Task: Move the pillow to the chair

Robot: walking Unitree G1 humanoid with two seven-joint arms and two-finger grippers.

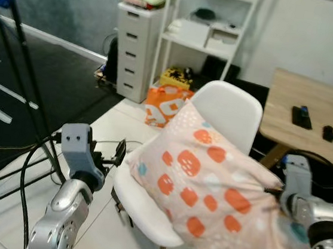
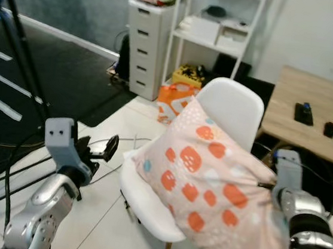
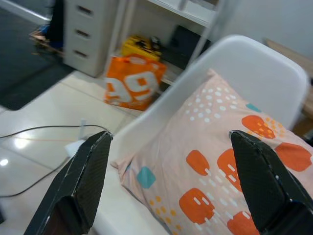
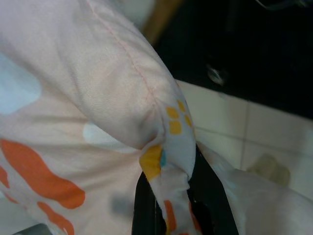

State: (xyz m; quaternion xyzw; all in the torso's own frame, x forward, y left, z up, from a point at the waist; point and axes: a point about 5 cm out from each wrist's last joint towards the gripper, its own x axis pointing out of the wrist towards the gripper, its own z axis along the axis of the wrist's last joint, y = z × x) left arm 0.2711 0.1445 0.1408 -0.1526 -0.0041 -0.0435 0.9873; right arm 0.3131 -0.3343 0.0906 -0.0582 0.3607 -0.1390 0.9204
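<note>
A pale pink pillow with orange and teal patches lies across the seat of a white shell chair and leans on its backrest. My right gripper is shut on a bunched fold of the pillow at its right end; the right wrist sits beside the pillow. My left gripper stands open, its fingers spread just short of the pillow's near corner. In the head view the left gripper hovers at the chair's left edge.
A wooden table with small items stands right of the chair. Behind are a grey drawer unit, a white shelf rack and an orange bag. Black stand legs and cables cross the floor at left.
</note>
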